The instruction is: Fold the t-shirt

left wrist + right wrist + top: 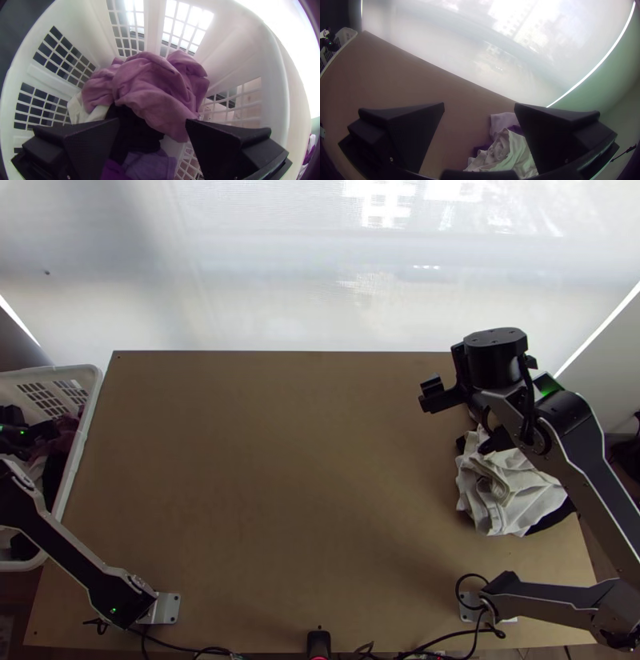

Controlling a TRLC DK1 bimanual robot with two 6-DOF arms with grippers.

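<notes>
My left gripper (18, 431) is inside the basket at the far left in the top view. In the left wrist view that gripper (152, 122) stands open above a bunched pink cloth (153, 88), holding nothing. Whether this cloth is a t-shirt, I cannot tell. My right gripper (490, 366) is over the table's far right part; in the right wrist view the same gripper (479, 106) is open with nothing between its fingers. Close by, partly under the right arm, a crumpled white cloth (520, 500) lies on a pile of clothes.
A white basket (90, 412) stands against the table's left side, with black, white and purple clothes beneath the pink one. The light wooden table (280, 460) has bare surface across its middle. Cables run along the near edge.
</notes>
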